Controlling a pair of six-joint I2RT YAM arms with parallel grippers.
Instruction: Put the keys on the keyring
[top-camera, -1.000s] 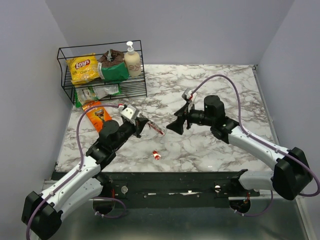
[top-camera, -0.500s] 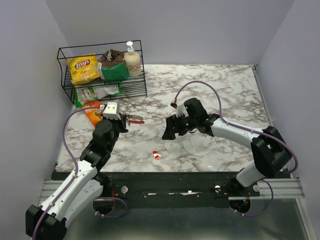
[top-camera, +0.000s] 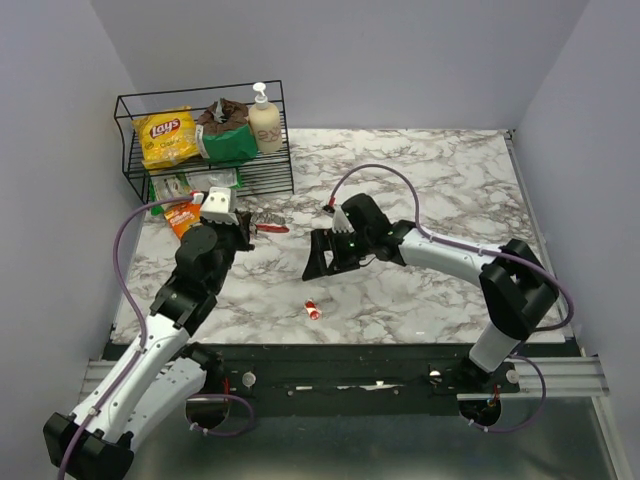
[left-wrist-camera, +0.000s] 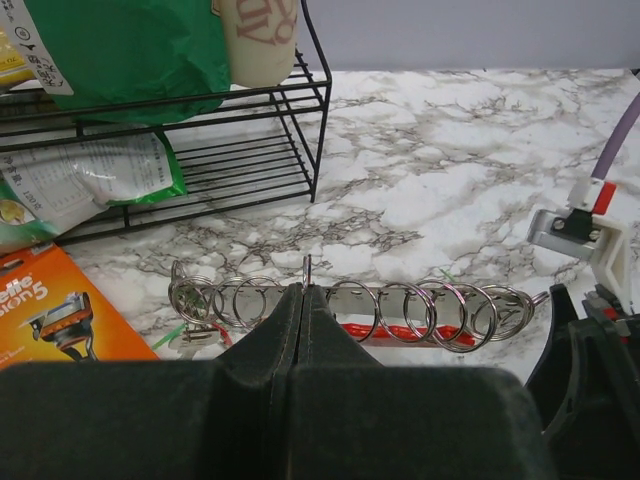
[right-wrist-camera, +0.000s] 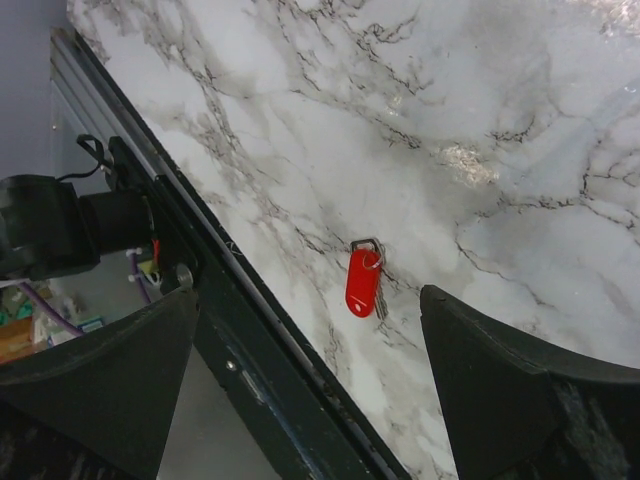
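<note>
Keyring (top-camera: 268, 227), from above, now drawn back beside the rack (top-camera: 262, 172), pinched in the fully closed left gripper (top-camera: 248, 232), with the wide-spread, empty right gripper (top-camera: 316, 262) shifted nearer the red key (top-camera: 313, 310), probably to fetch it; from left wrist, clamped at one silvery ring; from right wrist, key lying ahead, centred in the gap.

wire rack (top-camera: 265, 172): set at the back left of the bench (top-camera: 440, 180).
chip bag (top-camera: 166, 137), pouch (top-camera: 228, 143), pump bottle (top-camera: 265, 122): stood in a row in the rack, left to right.
packet (top-camera: 195, 184): laid below that row.
razor pack (left-wrist-camera: 50, 310): laid on the bench just in front of the rack.
keyring (left-wrist-camera: 400, 315): clamped in the left claw (left-wrist-camera: 303, 300), in front of the rack's right end, left of the right claw (top-camera: 320, 262).
key (right-wrist-camera: 362, 282): laid near the bench's front edge, before the right claw, well apart from the keyring.
</note>
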